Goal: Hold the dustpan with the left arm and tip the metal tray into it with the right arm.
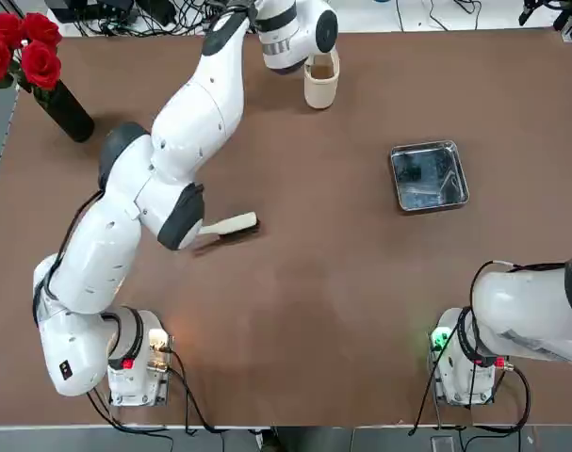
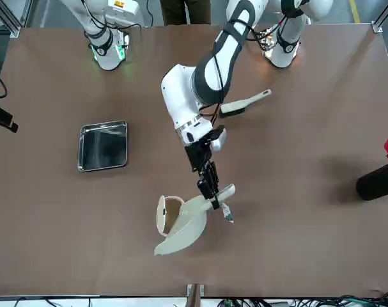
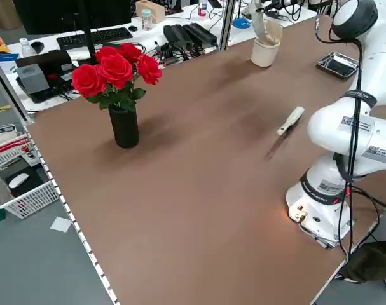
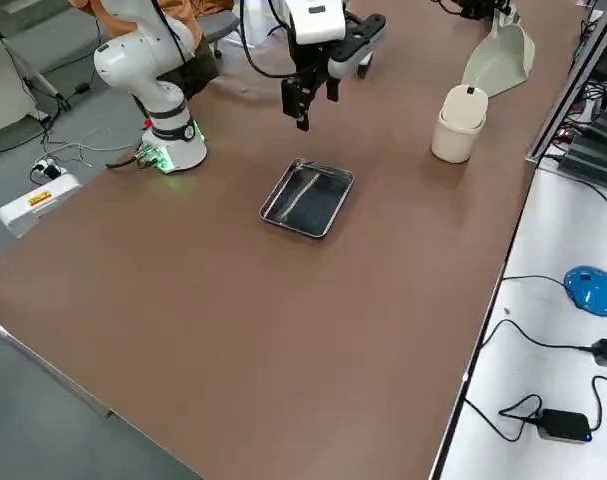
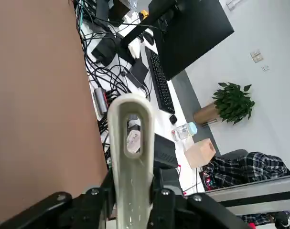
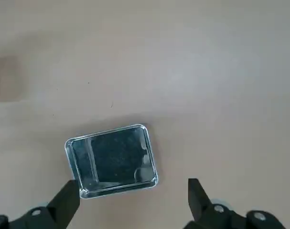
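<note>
Brown tabletop beside white desk

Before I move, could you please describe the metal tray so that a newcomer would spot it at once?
On the big brown table, look toward the robot's right side, beyond the right arm's base. The metal tray lies flat there: shiny, shallow, round-cornered, unlike the upright cream bin.
</note>
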You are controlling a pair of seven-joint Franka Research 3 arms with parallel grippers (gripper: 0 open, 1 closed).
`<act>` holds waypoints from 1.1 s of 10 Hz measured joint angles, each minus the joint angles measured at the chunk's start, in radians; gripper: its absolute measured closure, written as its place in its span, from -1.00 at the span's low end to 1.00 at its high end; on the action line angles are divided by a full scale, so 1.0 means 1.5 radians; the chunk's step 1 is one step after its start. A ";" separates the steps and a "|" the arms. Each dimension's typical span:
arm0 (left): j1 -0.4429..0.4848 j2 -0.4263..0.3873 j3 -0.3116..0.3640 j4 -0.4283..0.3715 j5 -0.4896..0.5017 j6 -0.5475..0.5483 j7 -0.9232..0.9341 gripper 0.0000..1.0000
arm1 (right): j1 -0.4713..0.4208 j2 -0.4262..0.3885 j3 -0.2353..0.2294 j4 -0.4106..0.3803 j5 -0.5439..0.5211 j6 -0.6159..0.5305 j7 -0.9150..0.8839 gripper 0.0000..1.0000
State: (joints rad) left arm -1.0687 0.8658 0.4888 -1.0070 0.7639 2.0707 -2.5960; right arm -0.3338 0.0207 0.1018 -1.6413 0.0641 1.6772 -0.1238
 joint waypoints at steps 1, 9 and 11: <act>0.000 -0.006 0.001 0.003 0.000 -0.001 0.000 0.35 | 0.000 0.000 0.003 0.000 -0.005 0.000 0.000 -1.00; 0.020 -0.177 0.007 -0.059 -0.219 -0.165 0.118 0.35 | 0.005 -0.013 0.087 -0.014 -0.039 -0.012 0.043 -1.00; 0.024 -0.267 0.008 -0.186 -0.257 -0.148 0.163 0.35 | 0.040 -0.024 0.073 -0.018 -0.039 -0.013 0.045 -1.00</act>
State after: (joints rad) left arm -1.0332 0.4658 0.5007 -1.2861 0.3791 1.8489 -2.3517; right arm -0.2735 -0.0160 0.2114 -1.6680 0.0056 1.6583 -0.0563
